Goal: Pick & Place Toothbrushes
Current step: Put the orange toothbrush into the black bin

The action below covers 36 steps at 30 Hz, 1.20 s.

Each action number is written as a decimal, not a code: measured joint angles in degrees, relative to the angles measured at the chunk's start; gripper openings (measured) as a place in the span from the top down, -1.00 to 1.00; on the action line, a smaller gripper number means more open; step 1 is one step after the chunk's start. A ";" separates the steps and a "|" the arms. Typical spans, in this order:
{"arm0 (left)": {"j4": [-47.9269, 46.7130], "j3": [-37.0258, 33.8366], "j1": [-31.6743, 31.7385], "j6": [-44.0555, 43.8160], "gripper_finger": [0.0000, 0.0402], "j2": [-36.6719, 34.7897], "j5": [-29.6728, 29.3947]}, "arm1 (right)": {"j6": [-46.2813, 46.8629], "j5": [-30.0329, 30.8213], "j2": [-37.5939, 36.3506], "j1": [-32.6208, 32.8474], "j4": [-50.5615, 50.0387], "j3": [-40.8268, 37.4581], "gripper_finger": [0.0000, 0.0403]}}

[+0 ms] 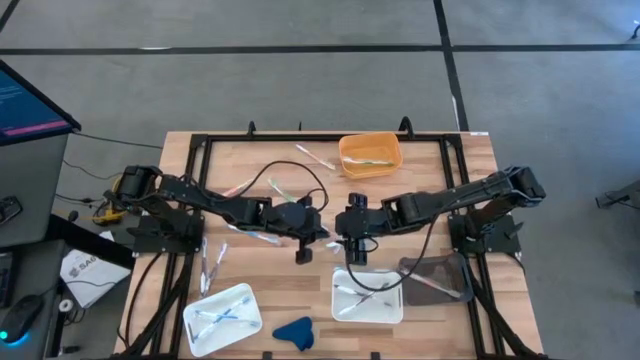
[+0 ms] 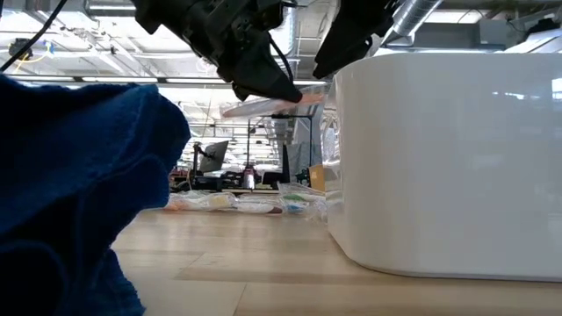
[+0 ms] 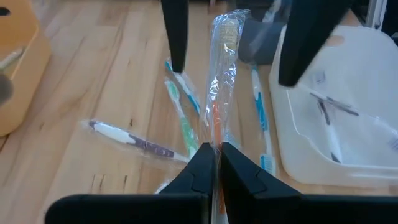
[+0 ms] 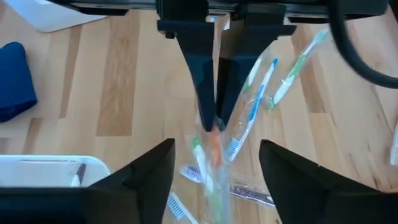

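Your left gripper (image 3: 213, 163) has its fingers pressed together on an orange-handled toothbrush (image 3: 219, 93) in a clear wrapper, pinched at one end; the wrapped length hangs above the tabletop, at the middle of the table in the high view. Your right gripper (image 4: 216, 165) faces it from the other side with its fingers (image 4: 146, 177) spread wide, one on each side of that same wrapped toothbrush and not touching it. In the high view the two grippers meet nose to nose just above the white tray (image 1: 340, 302).

Under the held brush you have a loose cluster on the wood: a green toothbrush (image 3: 182, 121), a blue toothbrush (image 3: 260, 118) just beside the tray wall, and a purple-handled toothbrush (image 3: 132, 139) lying crosswise. The white tray, directly next to the cluster, has toothbrushes inside. A second white tray (image 1: 190, 318) sits at the table's front left with more brushes in it, and a blue cloth lump (image 1: 294, 332) lies between the two trays. An orange bin (image 1: 370, 154) stands at the far edge, and a dark clear tray (image 1: 437, 277) sits to the right of the white one. A black cable (image 1: 290, 175) loops over the table behind the left arm.
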 joint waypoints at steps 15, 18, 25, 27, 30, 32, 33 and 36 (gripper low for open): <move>6.82 0.07 0.07 0.22 0.97 0.00 0.02 | 0.02 0.00 0.00 -0.05 -0.24 -0.02 -0.11; 7.25 0.07 0.07 0.22 0.97 0.00 0.41 | 0.02 0.00 0.00 -0.04 -0.32 -0.03 -0.05; 7.73 0.07 0.07 0.22 0.97 0.01 1.51 | 0.00 0.00 0.00 -0.02 -0.72 -0.04 0.15; 7.86 0.07 0.07 0.22 0.97 0.02 1.66 | 0.00 0.00 0.00 -0.02 -0.83 -0.04 0.23; 8.04 0.07 0.09 0.24 0.97 0.02 2.60 | 0.01 -0.06 0.00 -0.03 -1.68 -0.04 0.36; 8.04 0.07 0.09 0.24 0.97 0.02 2.71 | 0.00 -0.04 0.00 -0.02 -2.78 -0.04 0.46; 8.07 0.07 0.08 0.24 0.97 0.02 2.71 | 0.02 -0.04 0.00 0.00 -3.27 -0.04 0.51; 8.07 0.07 0.11 0.22 0.97 0.02 2.67 | 0.02 -0.07 0.00 0.00 -4.76 -0.04 0.66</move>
